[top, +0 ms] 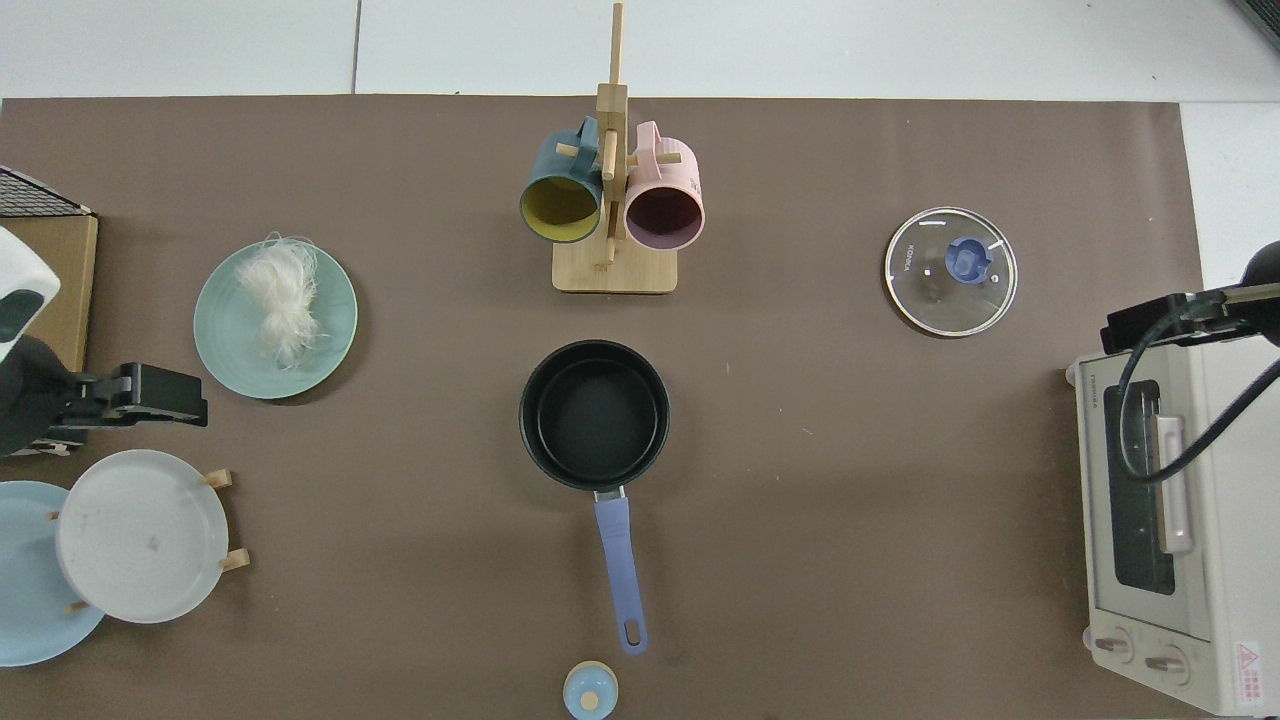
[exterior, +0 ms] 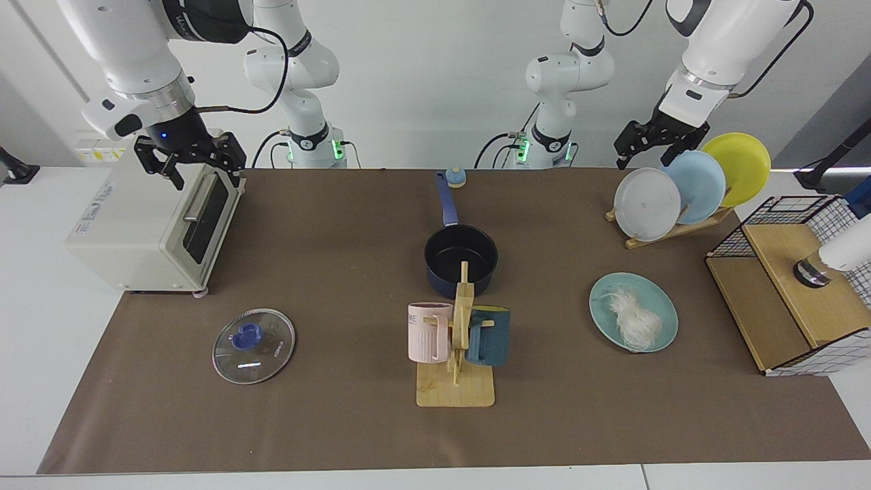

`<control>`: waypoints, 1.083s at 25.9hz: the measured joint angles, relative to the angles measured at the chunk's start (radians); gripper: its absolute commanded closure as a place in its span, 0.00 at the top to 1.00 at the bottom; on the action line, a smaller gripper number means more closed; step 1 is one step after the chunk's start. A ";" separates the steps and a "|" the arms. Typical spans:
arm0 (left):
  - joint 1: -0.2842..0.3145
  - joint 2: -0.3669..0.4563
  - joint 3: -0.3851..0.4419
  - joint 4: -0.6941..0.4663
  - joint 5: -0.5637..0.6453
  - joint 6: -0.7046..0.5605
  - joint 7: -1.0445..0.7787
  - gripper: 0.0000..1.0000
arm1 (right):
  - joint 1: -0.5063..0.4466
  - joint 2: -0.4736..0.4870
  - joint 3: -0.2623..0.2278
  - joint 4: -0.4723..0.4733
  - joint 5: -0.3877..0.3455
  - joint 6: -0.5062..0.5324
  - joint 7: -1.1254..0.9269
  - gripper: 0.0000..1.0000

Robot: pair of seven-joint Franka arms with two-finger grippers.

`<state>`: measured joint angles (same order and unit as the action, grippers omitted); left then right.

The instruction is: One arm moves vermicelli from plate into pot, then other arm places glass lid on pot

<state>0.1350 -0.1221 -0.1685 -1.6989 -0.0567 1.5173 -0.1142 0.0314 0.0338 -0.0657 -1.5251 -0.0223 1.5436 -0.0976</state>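
Vermicelli (exterior: 635, 320) lies in a loose tangle on the teal plate (exterior: 653, 299), well apart from the pot (exterior: 461, 260), which sits bare inside at mid-table. In the facing view the left gripper (exterior: 654, 138) hangs with fingers spread and nothing in them, high above the rack of 3 plates (exterior: 646, 203). The right gripper (exterior: 189, 160), blue light on its wrist, hovers spread and bare over the toaster oven (exterior: 150, 224); the glass lid (exterior: 253, 344) lies flat nearby. Thin strands may slip a 2-finger pinch or trail off the plate, I judge. The mug stand (exterior: 457, 347) rises just before the pot, a likely snag for a low carry.

From above, the vermicelli (top: 279, 296) reaches the plate's (top: 240, 350) rim, so strands could drop onto the mat. The left gripper (top: 165, 393) sits between plate and rack. The pot's (top: 594, 414) handle points away from the mugs, clear of both approaches. The lid (top: 950, 271) lies near the oven (top: 1150, 540).
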 measured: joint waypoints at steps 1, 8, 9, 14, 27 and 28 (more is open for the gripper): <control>0.000 0.000 0.000 0.000 0.000 0.000 0.000 1.00 | 0.001 0.000 0.000 0.000 0.000 0.000 0.000 1.00; 0.000 0.000 0.000 0.000 0.000 0.000 0.000 1.00 | 0.001 0.000 -0.001 0.000 0.000 0.000 0.009 1.00; 0.000 0.000 0.000 0.000 0.000 0.000 0.000 1.00 | 0.001 0.000 -0.001 0.000 0.000 0.000 0.010 1.00; 0.000 0.000 0.000 0.000 0.000 0.000 0.000 1.00 | 0.001 0.001 -0.001 -0.001 0.000 0.000 0.011 1.00; 0.000 0.000 0.000 0.001 0.000 0.000 0.000 1.00 | 0.000 0.092 -0.038 -0.003 0.000 0.090 0.011 1.00; 0.000 0.000 0.000 0.001 0.000 0.000 0.000 1.00 | 0.000 0.103 -0.038 -0.003 0.000 0.099 0.011 1.00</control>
<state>0.1350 -0.1221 -0.1685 -1.6982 -0.0567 1.5169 -0.1142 0.0315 0.1369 -0.1037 -1.5281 -0.0221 1.6429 -0.0868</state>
